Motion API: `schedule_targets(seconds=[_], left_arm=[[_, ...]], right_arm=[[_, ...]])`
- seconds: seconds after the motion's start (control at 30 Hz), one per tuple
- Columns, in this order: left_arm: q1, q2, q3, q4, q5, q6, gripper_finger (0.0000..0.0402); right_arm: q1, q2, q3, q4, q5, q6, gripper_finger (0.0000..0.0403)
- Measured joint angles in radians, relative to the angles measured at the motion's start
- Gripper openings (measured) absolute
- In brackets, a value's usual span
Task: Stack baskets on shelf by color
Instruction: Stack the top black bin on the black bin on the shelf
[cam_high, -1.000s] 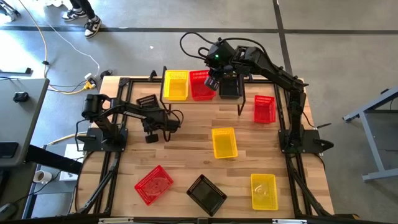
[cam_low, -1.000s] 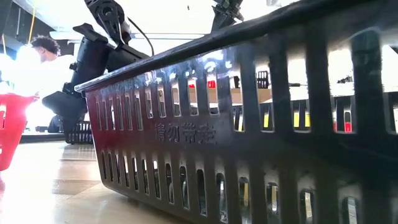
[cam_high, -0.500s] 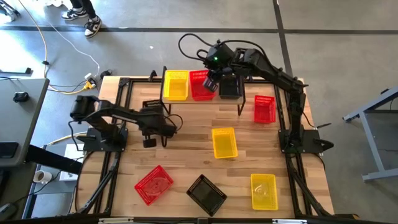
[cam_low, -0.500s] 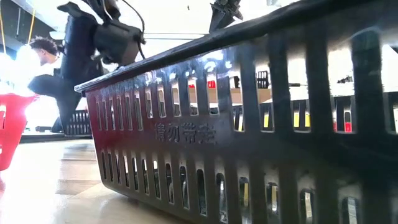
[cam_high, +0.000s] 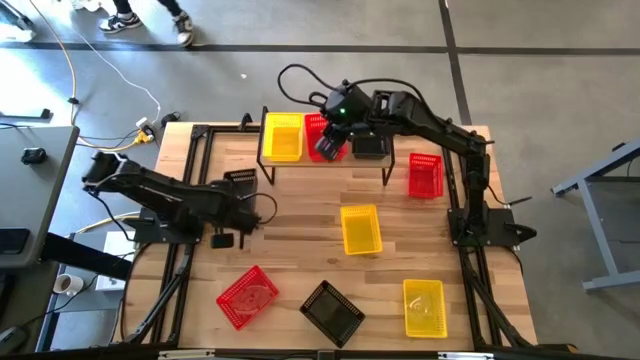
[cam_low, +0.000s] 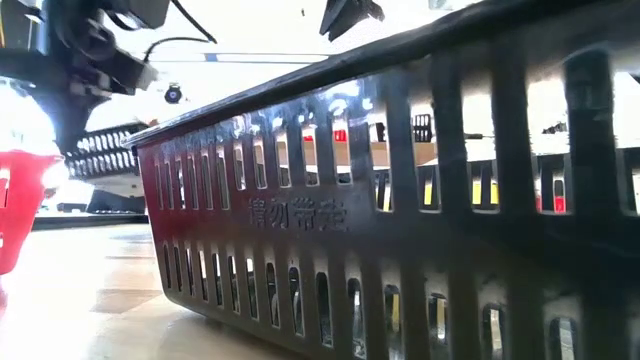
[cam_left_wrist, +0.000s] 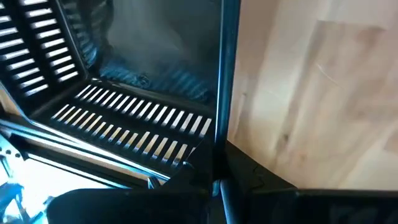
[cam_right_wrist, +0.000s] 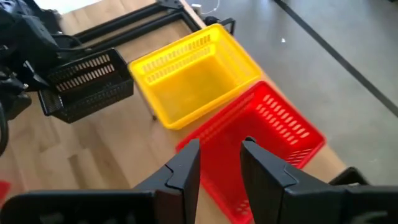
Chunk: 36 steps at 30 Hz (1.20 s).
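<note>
The left hand (cam_high: 238, 196) was clamped shut on the rim of a black basket (cam_high: 238, 181), holding it at the left side of the desk (cam_high: 300, 235), just short of the shelf's left end. In the left wrist view the slotted wall and floor of that basket (cam_left_wrist: 124, 118) filled the frame beside bare wood. The right hand (cam_high: 327, 146) hovered over the shelf (cam_high: 325, 162) with its fingers (cam_right_wrist: 186, 171) parted and nothing between them, right above the red basket (cam_high: 318, 135) standing in the middle of the shelf. A yellow basket (cam_high: 282, 136) stood touching it on the left, and a second black basket (cam_high: 369, 143) on its right. Off the shelf, another red basket (cam_high: 425, 175) lay near the right edge, a yellow one (cam_high: 361, 229) in the middle, and along the front a red one (cam_high: 247, 296), a black one (cam_high: 333, 312) and a yellow one (cam_high: 424, 306), well apart from each other.
</note>
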Motion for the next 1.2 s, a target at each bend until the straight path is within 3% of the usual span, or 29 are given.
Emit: schedule_targets(seconds=[0.43,0.67,1.2], left_arm=[[-0.273,-0.110,0.007,-0.032,0.023,-0.060,0.0001],[-0.407,-0.112,0.104,-0.035,0.000,-0.065,0.0001],[-0.509,-0.107,0.314,-0.034,-0.146,0.013,0.0001]], right_arm=[[0.119,0.000,0.000,-0.004,-0.002,0.135,0.0098],[0.168,0.000,0.000,-0.005,-0.003,0.198,0.0098],[0.262,0.000,0.000,0.009,-0.004,0.340,0.0098]])
